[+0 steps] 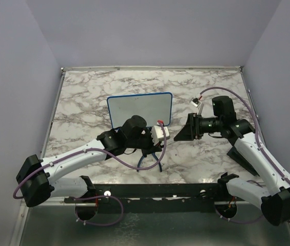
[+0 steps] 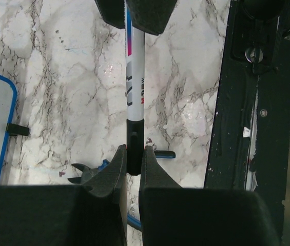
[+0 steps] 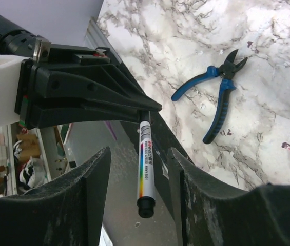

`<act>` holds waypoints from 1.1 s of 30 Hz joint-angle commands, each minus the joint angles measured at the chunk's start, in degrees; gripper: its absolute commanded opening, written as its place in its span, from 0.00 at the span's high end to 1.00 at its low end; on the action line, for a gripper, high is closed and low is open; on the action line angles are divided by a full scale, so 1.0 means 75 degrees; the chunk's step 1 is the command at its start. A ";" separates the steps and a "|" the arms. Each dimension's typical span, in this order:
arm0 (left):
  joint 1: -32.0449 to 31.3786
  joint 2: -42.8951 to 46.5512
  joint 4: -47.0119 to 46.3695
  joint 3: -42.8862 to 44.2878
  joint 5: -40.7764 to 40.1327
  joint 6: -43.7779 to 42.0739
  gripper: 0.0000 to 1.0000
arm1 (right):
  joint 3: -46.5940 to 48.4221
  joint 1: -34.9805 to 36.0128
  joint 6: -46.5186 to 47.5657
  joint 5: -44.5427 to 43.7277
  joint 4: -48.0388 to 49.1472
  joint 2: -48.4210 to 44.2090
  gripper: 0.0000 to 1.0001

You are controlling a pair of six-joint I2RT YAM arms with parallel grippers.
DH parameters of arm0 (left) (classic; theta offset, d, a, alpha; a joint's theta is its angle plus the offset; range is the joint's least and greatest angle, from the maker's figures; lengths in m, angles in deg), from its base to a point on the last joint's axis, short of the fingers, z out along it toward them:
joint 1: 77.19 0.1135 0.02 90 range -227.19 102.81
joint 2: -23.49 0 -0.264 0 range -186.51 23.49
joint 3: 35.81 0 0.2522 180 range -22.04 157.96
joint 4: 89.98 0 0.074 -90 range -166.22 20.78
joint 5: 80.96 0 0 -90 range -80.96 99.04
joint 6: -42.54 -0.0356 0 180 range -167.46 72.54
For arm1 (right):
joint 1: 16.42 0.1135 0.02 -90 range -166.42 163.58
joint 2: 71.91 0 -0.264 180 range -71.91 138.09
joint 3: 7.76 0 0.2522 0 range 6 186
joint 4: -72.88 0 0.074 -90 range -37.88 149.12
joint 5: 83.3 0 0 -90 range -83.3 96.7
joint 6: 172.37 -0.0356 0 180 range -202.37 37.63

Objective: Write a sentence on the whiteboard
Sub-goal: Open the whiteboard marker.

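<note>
1. The whiteboard (image 1: 139, 108) sits near the middle of the marbled table (image 1: 83, 92), behind the two grippers. It has a pale white face and a thin blue frame with rounded corners. The left wrist view shows one small black foot at its edge. Its long sides run left to right across the table, with one long side toward the arms. I cannot tell how far it tilts.
2. The left gripper (image 2: 133, 156) hangs just in front of the board's near right corner. Its jaws are clamped on the black end of a marker (image 2: 134, 92).
3. The marker has a white barrel with a coloured stripe and printed text. Its long axis runs straight from the left gripper toward the right one, above the table and clear of it.
4. Blue-handled pliers (image 3: 221, 102) lie flat on the marble below the left gripper, handles spread and the dark nose pointing away from them.
5. The right gripper (image 3: 138, 154) faces the left one. Its fingers (image 3: 96, 189) stand apart on either side of the marker's free end, with a gap showing on each side.
</note>
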 commanded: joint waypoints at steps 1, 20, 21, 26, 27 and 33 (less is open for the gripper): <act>-0.0058 -0.0058 -0.0144 -0.0004 0.0317 -0.0024 1.00 | -0.0197 0.0137 -0.0317 0.0373 0.0563 -0.0091 0.49; -0.0077 -0.0022 -0.0142 -0.0051 0.0234 -0.0034 1.00 | -0.0153 0.0298 0.0298 0.0279 -0.0128 0.0179 0.85; -0.0072 -0.0023 -0.0144 -0.0051 0.0215 -0.0031 1.00 | -0.0152 0.0302 0.0334 0.0265 -0.0165 0.0192 0.89; -0.0068 -0.0044 -0.0150 -0.0001 -0.0099 0.0143 0.90 | -0.0115 0.0312 0.0430 0.0116 -0.0219 0.0146 0.99; -0.0068 -0.0046 -0.0144 0.0015 -0.0235 0.0217 0.72 | -0.0129 0.0314 0.0401 0.0049 -0.0141 0.0106 0.99; -0.0070 0.0328 -0.0121 -0.0087 -0.0930 0.0347 0.22 | -0.0056 0.0314 0.0057 -0.0675 0.0384 -0.0170 0.99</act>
